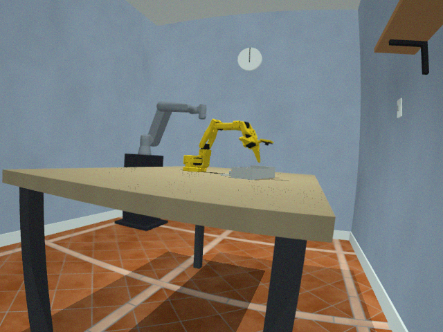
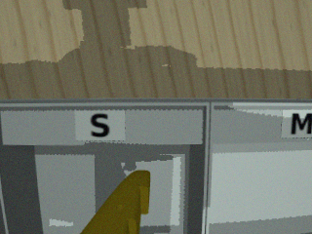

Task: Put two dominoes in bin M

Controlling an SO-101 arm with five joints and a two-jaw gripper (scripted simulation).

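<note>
Wide-open, empty yellow gripper (image 2: 124, 221) hangs over the grey S-marked bin (image 2: 97, 127), with the grey M-marked bin (image 2: 295, 124) just alongside; no dominoes in view.

1. You have a light wooden table (image 1: 172, 194) with a thick pale top and dark legs, standing on an orange tiled floor (image 1: 185, 289).
2. On the far part of the top, the yellow arm's base (image 1: 194, 162) sits directly on the wood.
3. Just to the right of that base, you see a low grey pair of bins (image 1: 253, 172) resting on the top.
4. From the wrist view, the bin marked S (image 2: 97, 127) and the bin marked M (image 2: 260, 175) stand side by side, sharing a wall.
5. Beyond the bins' far rims, the wood grain (image 2: 228, 19) carries only a dark shadow.
6. Small dark specks near the bins are too small to identify.
</note>
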